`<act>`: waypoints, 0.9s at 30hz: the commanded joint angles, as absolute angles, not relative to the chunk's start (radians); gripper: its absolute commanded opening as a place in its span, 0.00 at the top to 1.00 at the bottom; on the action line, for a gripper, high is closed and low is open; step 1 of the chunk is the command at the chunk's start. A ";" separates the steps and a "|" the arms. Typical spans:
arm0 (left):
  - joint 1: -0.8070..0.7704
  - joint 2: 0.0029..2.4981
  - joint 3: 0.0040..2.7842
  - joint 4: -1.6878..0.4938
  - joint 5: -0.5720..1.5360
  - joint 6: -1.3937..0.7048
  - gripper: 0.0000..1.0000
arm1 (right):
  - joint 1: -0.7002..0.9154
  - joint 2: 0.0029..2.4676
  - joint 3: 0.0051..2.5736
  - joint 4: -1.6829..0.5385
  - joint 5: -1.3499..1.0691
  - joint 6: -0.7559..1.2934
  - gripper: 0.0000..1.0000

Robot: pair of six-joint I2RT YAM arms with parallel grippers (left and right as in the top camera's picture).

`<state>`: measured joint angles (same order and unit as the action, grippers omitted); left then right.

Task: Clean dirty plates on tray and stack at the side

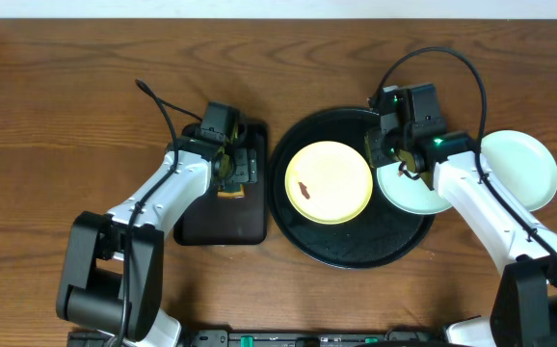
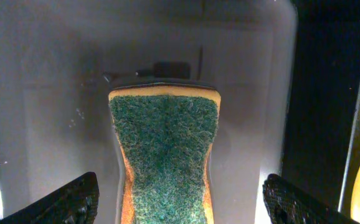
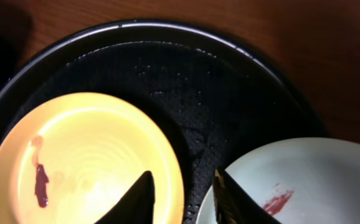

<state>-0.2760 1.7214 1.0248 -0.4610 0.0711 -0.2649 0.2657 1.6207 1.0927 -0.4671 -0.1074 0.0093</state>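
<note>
— Furniture?
— Only a table [image 1: 57, 87]: dark brown wood, grain running side to side, spreading well out to the side of the left jaws and beyond the right jaws.
— Past its far edge?
— A pale strip [image 1: 259, 8]; wall or floor, cannot tell.
— Light?
— Even, from above; warm reddish wood ahead of the right jaws.

Wooden table [image 1: 47, 96], small rectangular black tray [image 1: 225, 224]; green-topped sponge [image 2: 164, 155] (yellow sides) lying on it
</note>
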 commanded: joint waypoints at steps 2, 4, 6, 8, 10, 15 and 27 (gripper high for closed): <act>-0.274 1.728 1.018 -0.462 0.059 -0.263 0.15 | 0.282 1.639 1.066 -0.468 -0.139 -0.044 0.61; -0.274 1.728 1.018 -0.461 0.059 -0.263 0.15 | 0.294 1.639 1.056 -0.468 -0.139 -0.054 0.57; -0.274 1.728 1.018 -0.461 0.059 -0.263 0.15 | 0.307 1.639 1.046 -0.463 -0.137 -0.064 0.62; -0.274 1.728 1.018 -0.461 0.059 -0.263 0.15 | 0.316 1.639 1.039 -0.459 -0.135 -0.098 0.66; -0.274 1.728 1.018 -0.462 0.059 -0.263 0.15 | 0.316 1.639 1.038 -0.466 -0.135 -0.129 0.66; -0.274 1.728 1.018 -0.462 0.059 -0.263 0.15 | 0.316 1.676 1.038 -0.463 -0.136 -0.131 0.69; -0.274 1.728 1.018 -0.462 0.059 -0.263 0.15 | 0.318 1.794 1.039 -0.410 -0.134 -0.136 0.82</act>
